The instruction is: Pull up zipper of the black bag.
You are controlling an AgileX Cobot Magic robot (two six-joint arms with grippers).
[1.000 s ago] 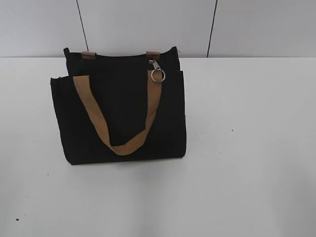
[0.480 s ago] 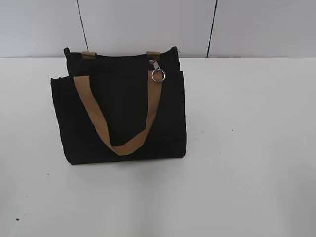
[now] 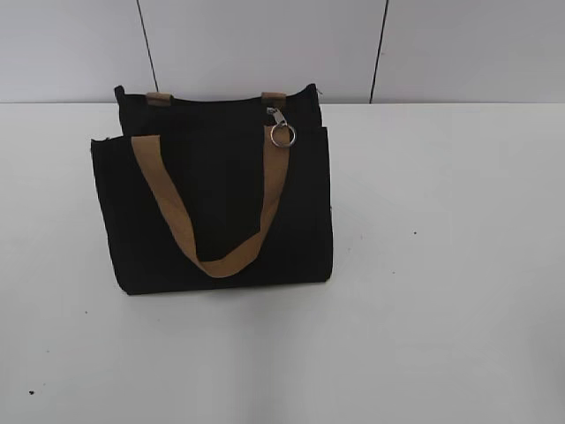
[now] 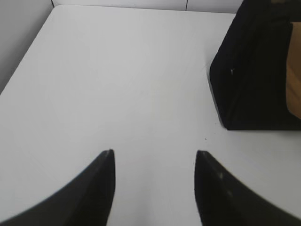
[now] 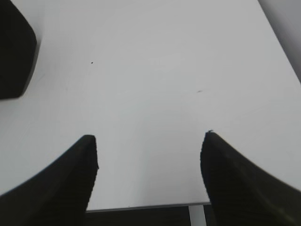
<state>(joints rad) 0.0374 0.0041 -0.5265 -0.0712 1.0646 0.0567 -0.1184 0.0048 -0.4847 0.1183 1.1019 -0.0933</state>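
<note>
The black bag [image 3: 212,203] stands upright on the white table [image 3: 441,265], left of centre, with a tan strap [image 3: 177,221] hanging down its front. A silver zipper pull with a ring [image 3: 282,132] hangs near the top right of the bag. Neither gripper shows in the exterior view. My left gripper [image 4: 154,153] is open and empty over bare table, with the bag's corner [image 4: 254,75] ahead to its right. My right gripper [image 5: 150,137] is open and empty near the table's front edge, with the bag's corner [image 5: 14,52] far to its left.
A grey panelled wall [image 3: 265,44] stands behind the table. The table's front edge [image 5: 146,206] lies just under my right gripper. The table's left edge and a wall [image 4: 23,47] show in the left wrist view.
</note>
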